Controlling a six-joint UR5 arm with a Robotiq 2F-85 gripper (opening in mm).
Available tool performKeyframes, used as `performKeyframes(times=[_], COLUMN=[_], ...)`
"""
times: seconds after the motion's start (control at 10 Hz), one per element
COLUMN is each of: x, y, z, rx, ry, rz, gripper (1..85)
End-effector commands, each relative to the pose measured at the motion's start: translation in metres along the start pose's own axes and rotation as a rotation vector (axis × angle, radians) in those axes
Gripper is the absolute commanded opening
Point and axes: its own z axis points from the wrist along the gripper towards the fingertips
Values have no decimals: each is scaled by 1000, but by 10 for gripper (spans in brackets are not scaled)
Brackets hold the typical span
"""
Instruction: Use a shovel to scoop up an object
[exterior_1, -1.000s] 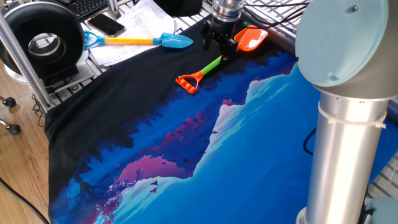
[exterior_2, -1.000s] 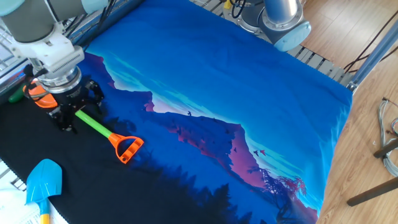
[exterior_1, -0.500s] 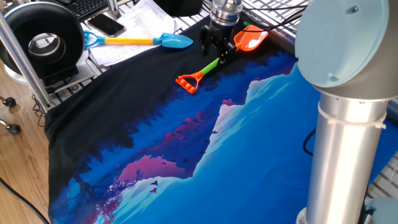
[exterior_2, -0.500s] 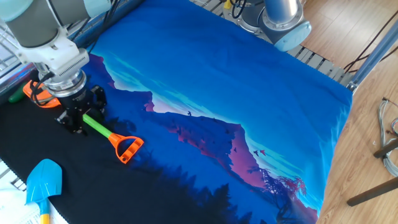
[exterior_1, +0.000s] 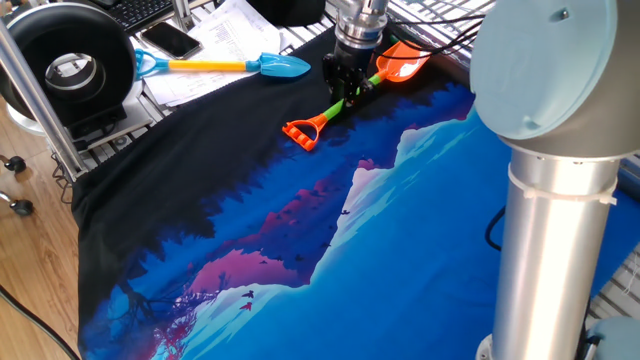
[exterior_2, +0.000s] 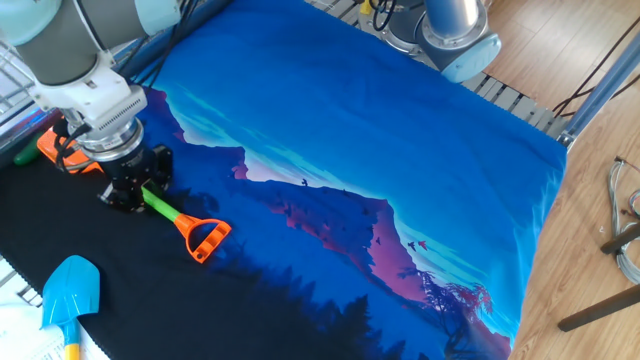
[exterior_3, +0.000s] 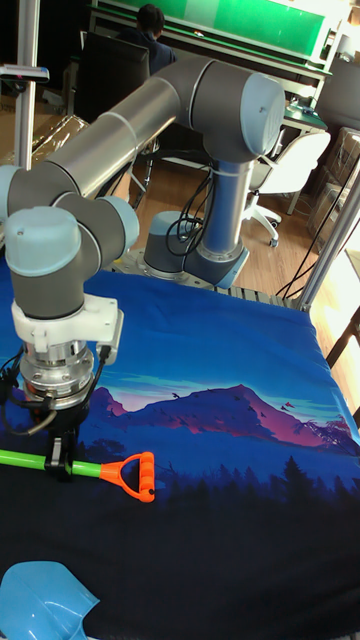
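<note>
The gripper (exterior_2: 133, 190) is at the shovel (exterior_2: 170, 212), at its green shaft, though whether the fingers touch the shaft can't be told. The shovel is lying on the dark cloth (exterior_2: 260, 300), near its far edge.

Hidden behind the gripper (exterior_1: 346, 88) in one fixed view: the middle of the shovel (exterior_1: 322, 117) shaft, and part of its orange blade. Same in the other fixed view, blade mostly behind the wrist. Cut off at the left edge in the tall fixed view: the shaft's far end, blade out of frame. Blue shovel (exterior_2: 68, 292) cropped at the bottom edge, yellow shaft barely showing. No telling jaws' contact with the shaft, too dark and small. Green object (exterior_2: 24, 155) only a sliver at the left edge.
</note>
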Motion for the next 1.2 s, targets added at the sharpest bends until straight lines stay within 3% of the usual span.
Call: performKeyframes(times=[0.0, 0.2, 0.4, 0.8, 1.1], x=[0, 0, 4, -7, -29], y=[-2, -4, -5, -13, -20], z=[1, -1, -10, -35, -49], rx=[6, 17, 21, 0, 11], ry=[-4, -3, 9, -26, -102], rz=[30, 44, 45, 24, -5], gripper=[257, 170, 147, 137, 147])
